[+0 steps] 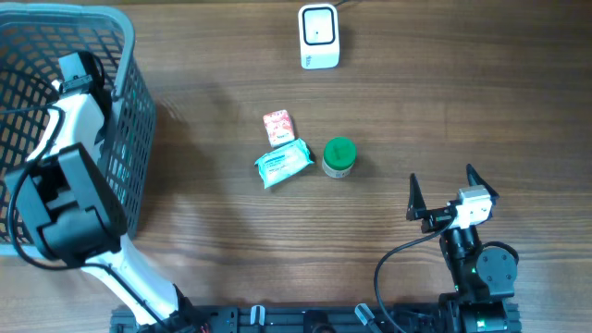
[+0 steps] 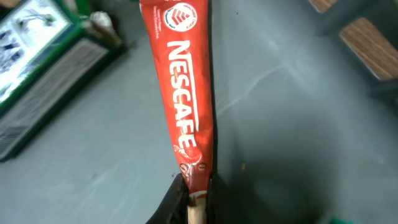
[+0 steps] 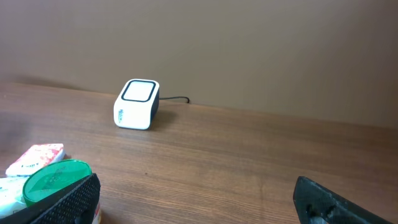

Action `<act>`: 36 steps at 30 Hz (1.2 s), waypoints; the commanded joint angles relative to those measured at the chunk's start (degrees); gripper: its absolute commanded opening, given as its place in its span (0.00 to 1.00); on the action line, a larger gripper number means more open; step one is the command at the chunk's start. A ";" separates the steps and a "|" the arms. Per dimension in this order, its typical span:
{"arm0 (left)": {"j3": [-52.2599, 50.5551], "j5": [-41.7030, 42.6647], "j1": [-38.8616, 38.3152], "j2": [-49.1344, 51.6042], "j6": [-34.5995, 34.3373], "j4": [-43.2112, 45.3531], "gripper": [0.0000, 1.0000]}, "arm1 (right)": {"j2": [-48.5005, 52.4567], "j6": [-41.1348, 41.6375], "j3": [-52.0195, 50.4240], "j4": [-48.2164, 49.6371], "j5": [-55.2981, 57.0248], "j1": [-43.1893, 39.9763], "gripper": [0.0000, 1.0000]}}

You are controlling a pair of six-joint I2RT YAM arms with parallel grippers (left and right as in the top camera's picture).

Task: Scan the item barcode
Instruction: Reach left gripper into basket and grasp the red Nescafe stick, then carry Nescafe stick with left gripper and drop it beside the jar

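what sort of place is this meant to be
Probably a mock shop checkout on a wooden table: a white barcode scanner, a grey shopping basket, and small groceries such as a red Nescafe sachet and a green-lidded jar.

Shop checkout mock-up, with scanner [image 1: 319, 35] and basket [image 1: 135, 120].

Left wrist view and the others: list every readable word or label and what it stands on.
"NESCAFE": on the red sachet pinched in the left gripper.
Emblem above it: too blurred to read.
Green-edged box: print blurred.
Pink packet, teal packet, scanner: print too small.
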 commanded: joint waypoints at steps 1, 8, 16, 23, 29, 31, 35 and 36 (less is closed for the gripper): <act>-0.22 -0.61 0.00 -11.56 0.09 -0.13 0.04 | -0.11 -0.33 -0.04 0.15 0.15 -0.22 1.00; -0.22 4.46 -0.24 -32.89 -5.77 -5.01 0.04 | -0.11 -0.31 -0.04 0.15 0.15 -0.22 1.00; -0.24 26.91 -9.84 -44.48 -5.99 -20.13 0.04 | -0.11 -0.31 -0.04 0.15 0.15 -0.22 1.00; -5.79 21.99 -34.77 -43.32 -6.10 -21.07 0.04 | -0.11 -0.31 -0.04 0.15 0.15 -0.22 1.00; -16.09 18.03 -52.98 -38.66 -14.84 -12.02 0.04 | -0.11 -0.31 -0.04 0.15 0.15 -0.22 1.00; -19.06 15.58 -57.64 -36.54 -18.75 -10.08 0.04 | -0.11 -0.31 -0.04 0.15 0.15 -0.22 1.00; -23.21 10.64 -64.46 -32.37 -19.69 -7.26 0.04 | -0.11 -0.31 -0.04 0.15 0.15 -0.22 1.00; -24.02 9.18 -65.79 -31.19 -19.69 -6.75 0.04 | -0.11 -0.28 -0.04 0.15 0.15 -0.22 1.00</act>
